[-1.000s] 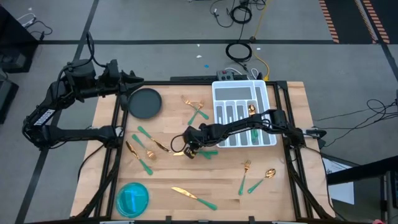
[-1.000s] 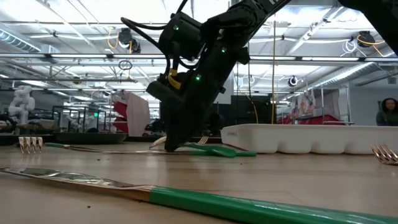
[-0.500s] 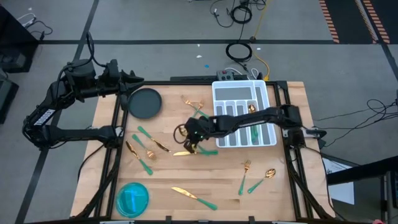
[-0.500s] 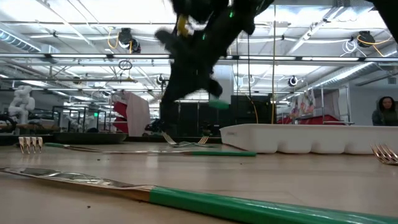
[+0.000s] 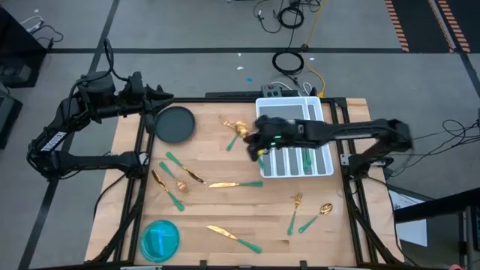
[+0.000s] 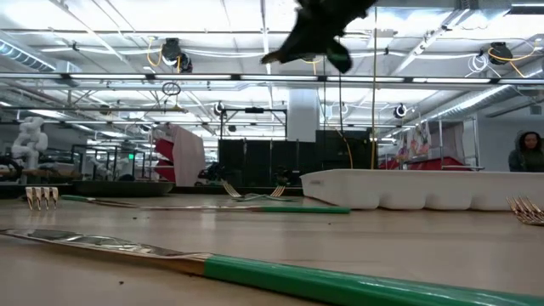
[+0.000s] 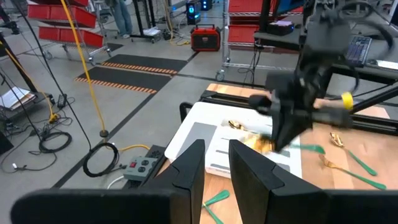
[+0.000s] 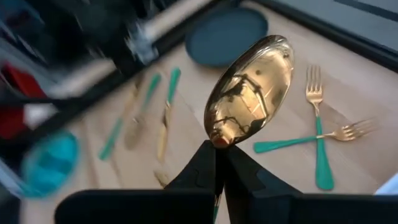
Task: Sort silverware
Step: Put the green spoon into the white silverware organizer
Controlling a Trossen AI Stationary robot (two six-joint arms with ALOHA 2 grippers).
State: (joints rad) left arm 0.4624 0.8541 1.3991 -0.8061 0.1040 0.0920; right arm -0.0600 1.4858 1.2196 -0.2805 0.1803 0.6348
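We see the white slotted tray (image 5: pixel 291 139) directly under our right arm (image 8: pixel 219 155), the dark plate (image 5: pixel 174 124) and blue dish (image 5: pixel 160 238) well off beyond it. Two crossed forks (image 8: pixel 323 140) lie below the raised hand; about eight more pieces dot the table (image 5: pixel 225 217). The fingers are clamped together on a gold spoon (image 8: pixel 249 90), held aloft. The left gripper (image 7: pixel 216 171) waits off-table, fingers slightly apart.

Bright overhead strip lighting; right pincer (image 6: pixel 319 38) motion-blurred; spoon (image 8: pixel 249 90) mirrors ceiling glare.
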